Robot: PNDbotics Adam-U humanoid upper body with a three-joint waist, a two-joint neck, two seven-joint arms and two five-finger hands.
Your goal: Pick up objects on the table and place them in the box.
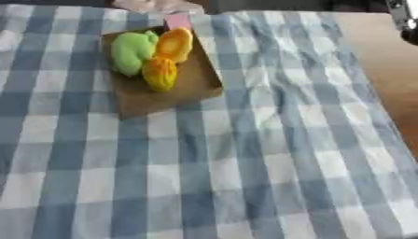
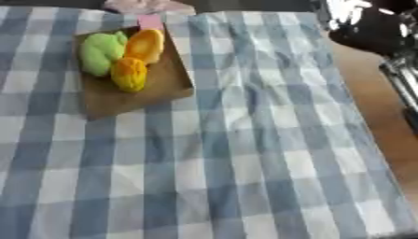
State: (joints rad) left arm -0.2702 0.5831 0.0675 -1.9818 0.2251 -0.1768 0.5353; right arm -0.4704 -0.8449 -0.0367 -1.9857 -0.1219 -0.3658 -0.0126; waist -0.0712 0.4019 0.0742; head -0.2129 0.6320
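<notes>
Brown cardboard box (image 1: 163,91), shallow and flat, sits askew near the far left corner of the tabletop, its long side running toward the far edge.

Three soft-looking things lie together in the far half of the box:
- green object (image 1: 130,51), rounded, lumpy, on the left side
- orange object (image 1: 174,44), oval, paler in its middle, at the far right, touching the green one
- yellow-orange object (image 1: 160,73), rounded, nearer the middle of the box, touching both of the others

The near half of the box floor is bare brown card.

A small pink thing (image 1: 177,20) stands just beyond the far wall of the box; what it is cannot be told. A pale pinkish shape (image 1: 155,4) lies at the far edge of the tabletop behind it.

Blue-and-white checked cloth (image 1: 245,163) covers most of the tabletop, with soft creases running lengthwise right of the box. Bare tan tabletop (image 1: 388,60) shows along the right edge.

Right hand (image 2: 372,25): black and glossy, at the far right corner, seen mainly in the right eye view. Blurred; whether its fingers are apart or together cannot be told. It hangs well apart from the box.
</notes>
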